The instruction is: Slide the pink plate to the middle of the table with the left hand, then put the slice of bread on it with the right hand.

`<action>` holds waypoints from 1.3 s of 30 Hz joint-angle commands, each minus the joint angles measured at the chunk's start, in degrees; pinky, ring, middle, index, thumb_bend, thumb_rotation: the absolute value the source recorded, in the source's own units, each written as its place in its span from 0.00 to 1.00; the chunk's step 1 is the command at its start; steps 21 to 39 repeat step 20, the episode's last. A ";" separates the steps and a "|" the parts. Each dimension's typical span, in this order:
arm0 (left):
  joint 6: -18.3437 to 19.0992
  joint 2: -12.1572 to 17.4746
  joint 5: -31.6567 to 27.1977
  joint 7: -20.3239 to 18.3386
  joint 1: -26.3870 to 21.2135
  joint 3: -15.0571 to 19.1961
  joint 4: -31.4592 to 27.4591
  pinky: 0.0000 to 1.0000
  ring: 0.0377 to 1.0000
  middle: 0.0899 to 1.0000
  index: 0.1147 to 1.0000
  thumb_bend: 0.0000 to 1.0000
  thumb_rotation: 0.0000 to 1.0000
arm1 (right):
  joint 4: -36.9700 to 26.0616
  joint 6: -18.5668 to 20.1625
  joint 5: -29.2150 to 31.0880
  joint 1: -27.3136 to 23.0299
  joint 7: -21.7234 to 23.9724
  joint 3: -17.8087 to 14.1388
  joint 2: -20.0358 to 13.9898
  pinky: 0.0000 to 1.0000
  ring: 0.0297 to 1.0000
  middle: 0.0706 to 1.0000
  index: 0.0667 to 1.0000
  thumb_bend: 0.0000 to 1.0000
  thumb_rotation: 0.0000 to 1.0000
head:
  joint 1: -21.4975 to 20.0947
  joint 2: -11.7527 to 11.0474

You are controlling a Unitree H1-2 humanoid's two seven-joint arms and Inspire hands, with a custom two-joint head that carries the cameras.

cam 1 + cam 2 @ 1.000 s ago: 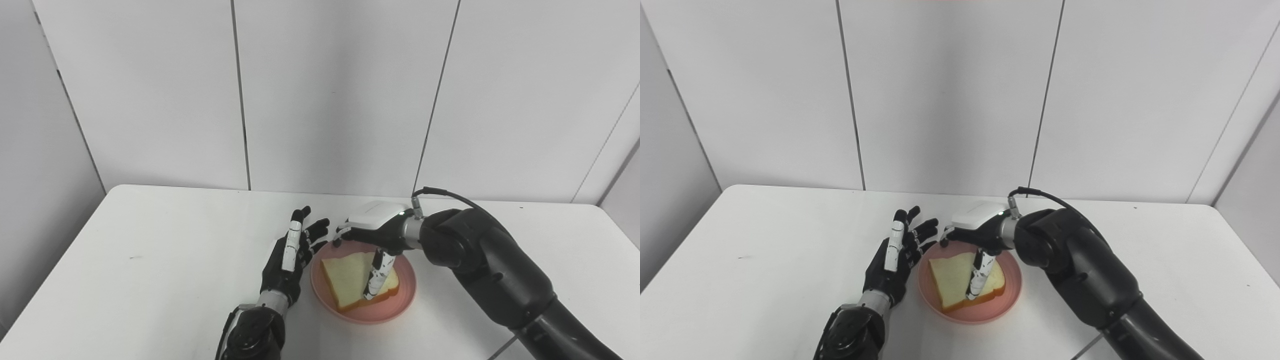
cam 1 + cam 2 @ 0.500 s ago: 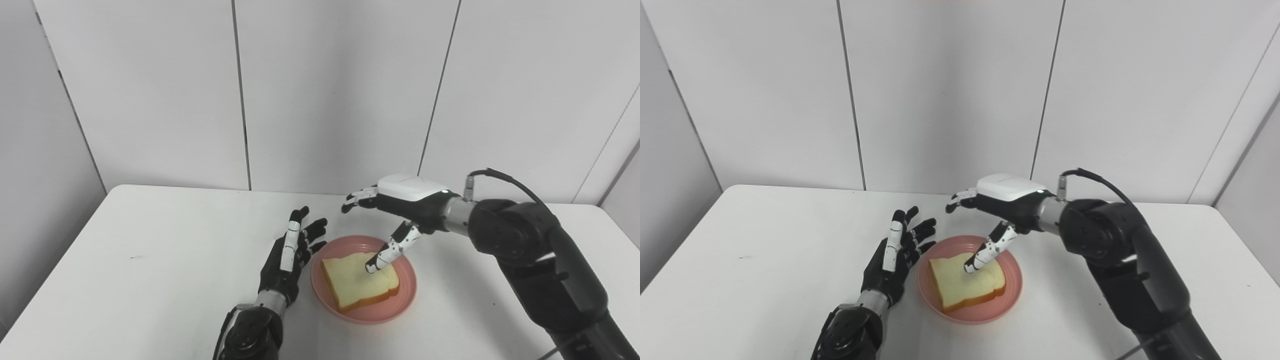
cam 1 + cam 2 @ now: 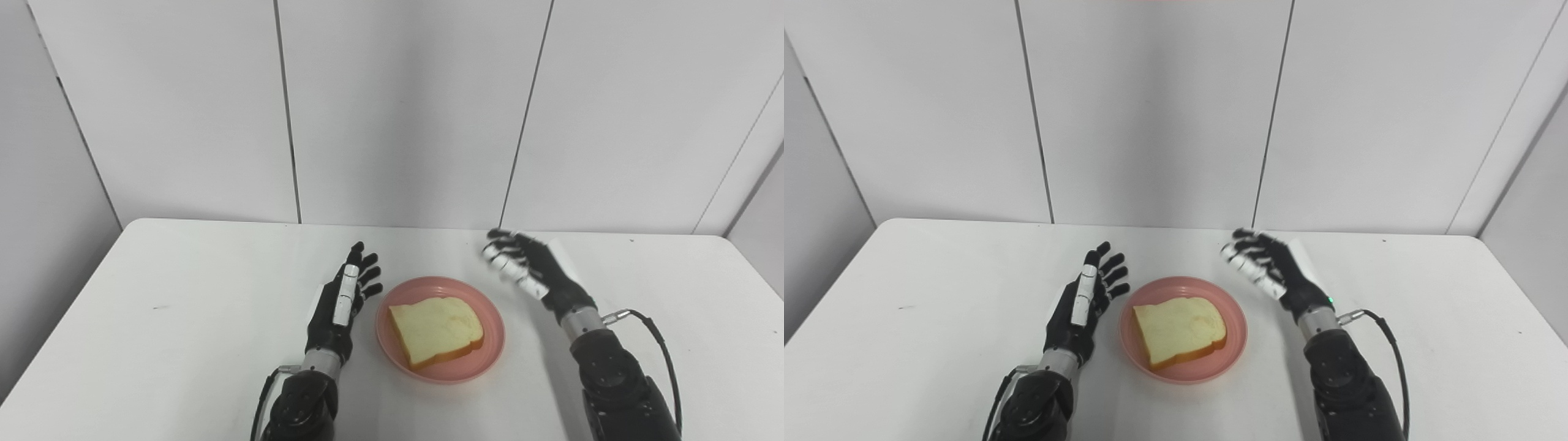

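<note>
A white counter (image 3: 184, 318) fills the near scene, with pale wall panels (image 3: 398, 110) behind its far edge. Near the middle of the counter sits the pink plate (image 3: 490, 334), and the slice of bread (image 3: 436, 331) lies flat on it. The left hand (image 3: 340, 303) stands on edge just left of the plate, fingers spread, holding nothing. The right hand (image 3: 533, 269) is raised to the right of the plate and apart from it, fingers loosely apart and empty.

White table (image 3: 184, 306), grey panelled wall (image 3: 398, 110)
</note>
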 commanded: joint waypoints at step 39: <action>4.01 1.31 1.57 1.21 -3.85 -0.23 -3.13 0.98 0.99 0.97 0.94 0.92 0.92 | -2.30 1.50 9.69 3.24 -6.12 -0.43 2.32 0.63 0.68 0.71 0.69 0.66 1.00 | -0.28 0.43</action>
